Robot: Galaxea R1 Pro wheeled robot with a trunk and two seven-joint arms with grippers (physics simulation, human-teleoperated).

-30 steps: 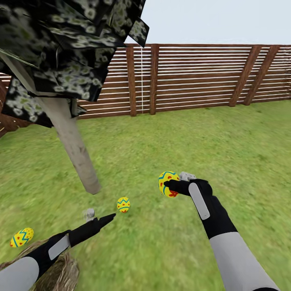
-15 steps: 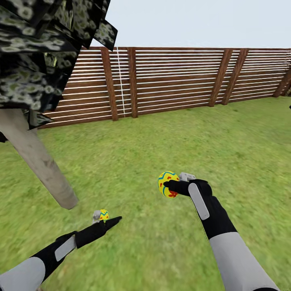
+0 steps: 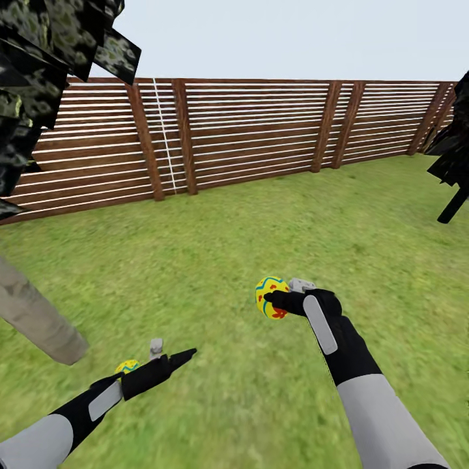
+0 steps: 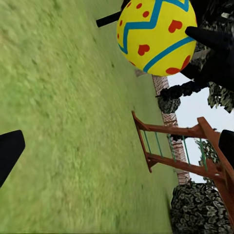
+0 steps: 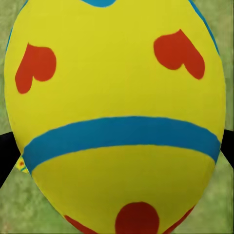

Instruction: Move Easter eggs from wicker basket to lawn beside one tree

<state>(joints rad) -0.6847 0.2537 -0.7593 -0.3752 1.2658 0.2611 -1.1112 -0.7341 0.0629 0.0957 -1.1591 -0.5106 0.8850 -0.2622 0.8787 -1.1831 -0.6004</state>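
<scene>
Your view has swung right — tree trunk [image 3: 36,319] now at frame edge. Right gripper [image 3: 277,301] clamps 1 egg [image 3: 269,296]; left gripper [image 3: 170,355] gapes, empty — turn back.

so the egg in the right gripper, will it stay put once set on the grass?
Probably rolls a little: the egg is rounded with no flat face. The lawn looks level, so it should settle soon. It looks smooth and glossy, so it may slip from the right gripper if the squeeze eases unevenly.
</scene>
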